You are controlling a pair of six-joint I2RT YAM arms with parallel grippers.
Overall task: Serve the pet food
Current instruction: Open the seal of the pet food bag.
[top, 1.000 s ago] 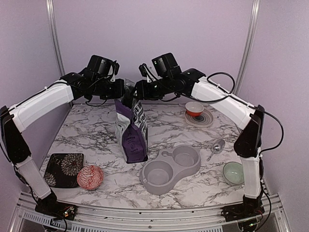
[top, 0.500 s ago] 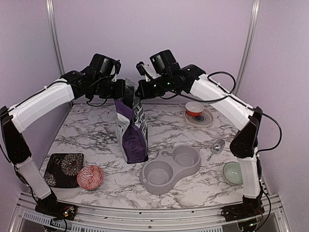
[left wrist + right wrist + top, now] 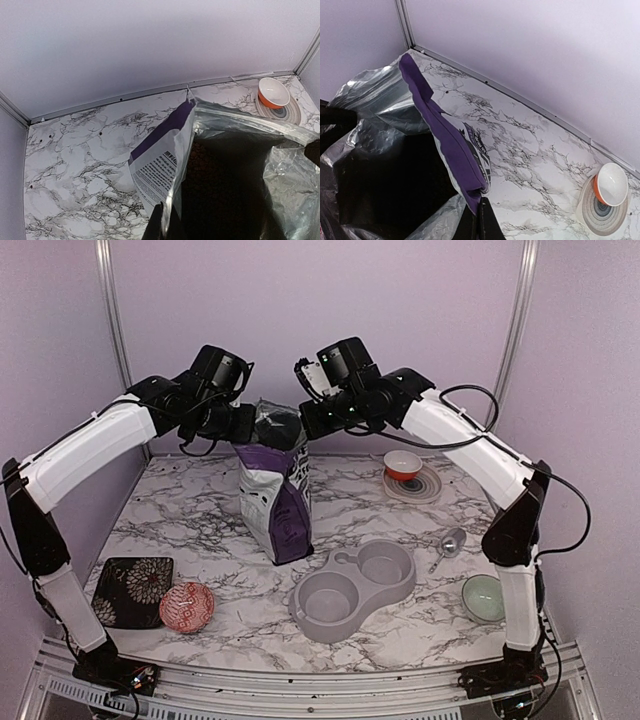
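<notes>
Our left tool [image 3: 162, 225] and right tool [image 3: 480, 220] clamp opposite lips of the purple foil-lined bag [image 3: 285, 515]. Small dark-brown kibble pellets [image 3: 220, 170] lie loose inside. We judge them light and scatter-prone, best handled by the floppy bag's rim.

Lab booth: plain lilac walls [image 3: 320, 300], aluminium rails [image 3: 113, 310].
</notes>
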